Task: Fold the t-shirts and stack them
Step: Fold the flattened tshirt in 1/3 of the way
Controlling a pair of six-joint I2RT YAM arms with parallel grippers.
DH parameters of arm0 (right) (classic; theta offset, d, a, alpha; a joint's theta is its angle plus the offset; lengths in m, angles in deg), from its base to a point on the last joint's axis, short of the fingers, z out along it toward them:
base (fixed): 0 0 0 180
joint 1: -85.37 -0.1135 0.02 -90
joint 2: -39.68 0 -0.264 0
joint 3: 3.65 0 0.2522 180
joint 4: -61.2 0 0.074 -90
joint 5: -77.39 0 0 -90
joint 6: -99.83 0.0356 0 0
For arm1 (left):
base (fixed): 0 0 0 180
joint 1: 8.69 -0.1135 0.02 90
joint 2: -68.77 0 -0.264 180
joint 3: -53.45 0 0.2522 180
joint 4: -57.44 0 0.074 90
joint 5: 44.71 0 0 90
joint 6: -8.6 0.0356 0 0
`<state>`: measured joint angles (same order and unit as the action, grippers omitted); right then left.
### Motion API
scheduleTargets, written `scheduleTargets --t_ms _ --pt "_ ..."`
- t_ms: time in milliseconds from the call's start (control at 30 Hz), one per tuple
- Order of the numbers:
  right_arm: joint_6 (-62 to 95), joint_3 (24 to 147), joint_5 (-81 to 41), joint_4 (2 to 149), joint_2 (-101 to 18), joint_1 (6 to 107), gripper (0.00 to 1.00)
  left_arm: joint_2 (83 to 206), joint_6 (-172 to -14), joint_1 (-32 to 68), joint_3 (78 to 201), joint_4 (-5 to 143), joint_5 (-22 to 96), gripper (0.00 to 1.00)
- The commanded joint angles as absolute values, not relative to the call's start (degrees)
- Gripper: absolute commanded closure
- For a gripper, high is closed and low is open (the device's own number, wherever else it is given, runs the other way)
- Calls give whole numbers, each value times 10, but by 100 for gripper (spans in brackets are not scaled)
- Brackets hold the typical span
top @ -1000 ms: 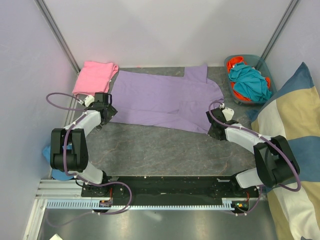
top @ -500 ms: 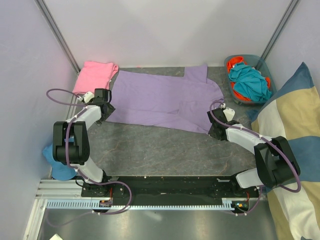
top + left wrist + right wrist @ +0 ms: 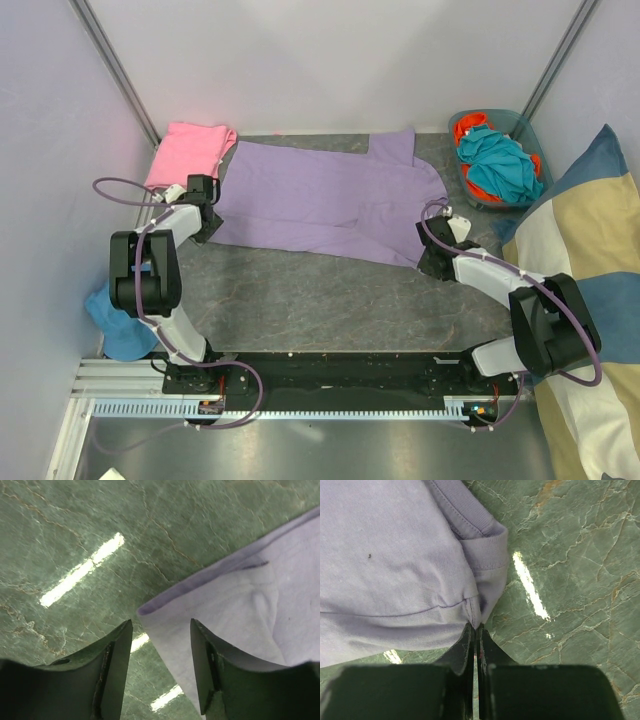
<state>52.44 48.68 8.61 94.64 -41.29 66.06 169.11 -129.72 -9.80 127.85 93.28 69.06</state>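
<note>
The lavender t-shirt lies spread flat across the back of the table. The folded pink t-shirt lies at the far left corner. My left gripper is at the lavender shirt's near left corner. In the left wrist view it is open, with that shirt corner lying between and ahead of the jaws. My right gripper is at the shirt's near right corner. In the right wrist view it is shut, pinching the hemmed edge of the lavender shirt.
A teal basket with teal and orange clothes stands at the far right. The big striped cushion leans along the right side. A blue cloth lies off the table at the left. Walls close in left and back.
My left gripper has moved a little farther back along the lavender shirt's left corner, and the left arm has swung in closer. The right arm and the shirts have not moved.
</note>
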Motion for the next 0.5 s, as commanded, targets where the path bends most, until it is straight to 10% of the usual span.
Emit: scheduleTargets --t_ms 0,133,467 --pt "519 476 88 948 -399 665 100 1700 -1321 -107 1301 940 699 50" --pt "519 476 87 950 -397 666 100 1703 -1321 -111 1303 942 696 67" --pt "519 474 84 952 -389 669 100 1711 -1322 -112 1307 948 685 69"
